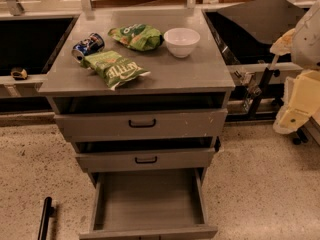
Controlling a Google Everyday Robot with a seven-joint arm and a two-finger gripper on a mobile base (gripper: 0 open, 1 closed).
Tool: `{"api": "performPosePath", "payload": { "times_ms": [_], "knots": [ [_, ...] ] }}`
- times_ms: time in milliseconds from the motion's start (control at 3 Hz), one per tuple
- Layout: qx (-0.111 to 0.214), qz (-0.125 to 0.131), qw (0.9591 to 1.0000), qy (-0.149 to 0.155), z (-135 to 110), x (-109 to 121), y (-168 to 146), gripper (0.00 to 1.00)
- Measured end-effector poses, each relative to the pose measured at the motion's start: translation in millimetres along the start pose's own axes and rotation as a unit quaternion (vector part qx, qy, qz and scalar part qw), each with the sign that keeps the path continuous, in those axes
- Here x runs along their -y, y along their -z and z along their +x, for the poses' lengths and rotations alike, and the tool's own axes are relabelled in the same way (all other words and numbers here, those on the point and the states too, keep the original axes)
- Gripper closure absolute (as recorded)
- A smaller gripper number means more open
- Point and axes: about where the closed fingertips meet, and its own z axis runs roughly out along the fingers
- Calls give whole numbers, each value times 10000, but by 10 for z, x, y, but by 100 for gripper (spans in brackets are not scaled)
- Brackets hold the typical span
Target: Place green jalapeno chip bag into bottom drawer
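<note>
The green jalapeno chip bag (114, 68), long and pale green with white "Kettle" lettering, lies flat near the front left of the grey cabinet top (200, 69). The bottom drawer (150, 196) is pulled open and its flat grey inside is bare. My gripper (295, 106) is on the cream arm at the far right edge. It is off to the side of the cabinet, above the level of the top and well away from the bag.
A soda can (88, 46) lies on its side behind the bag. A brighter green bag (136, 36) and a white bowl (181, 41) sit further back. The two upper drawers (142, 124) with black handles are slightly ajar. A black bar (45, 216) stands on the floor at the left.
</note>
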Motion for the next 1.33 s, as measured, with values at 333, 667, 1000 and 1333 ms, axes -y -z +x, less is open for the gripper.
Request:
{"api": "performPosePath", "payload": {
  "times_ms": [333,667,1000,1333],
  "knots": [
    [0,0,10000,0,0,0,0,0],
    [74,-275,9996,80,-274,59,-339,0],
    [114,-750,9962,435,-867,123,-900,0],
    [282,-1259,9862,1040,-1773,49,-1515,0]
  ]
}}
